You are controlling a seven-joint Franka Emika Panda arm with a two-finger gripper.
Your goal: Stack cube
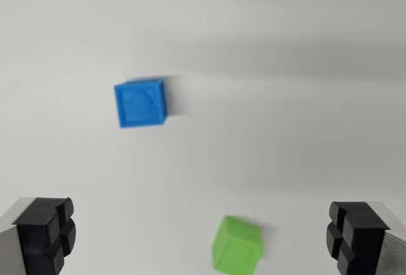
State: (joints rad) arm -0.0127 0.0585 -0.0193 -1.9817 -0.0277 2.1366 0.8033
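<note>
A blue cube [142, 102] rests on the white surface, left of centre and above the middle of the wrist view. A green cube [237, 246] lies near the bottom edge, slightly right of centre and turned a little. My gripper [200, 240] is open, its black fingertips [47, 234] at the bottom left and bottom right corners. The green cube lies between the fingers, nearer the right one, and touches neither. Nothing is held.
The white tabletop [285, 97] fills the picture, with a soft grey shadow band across its upper part.
</note>
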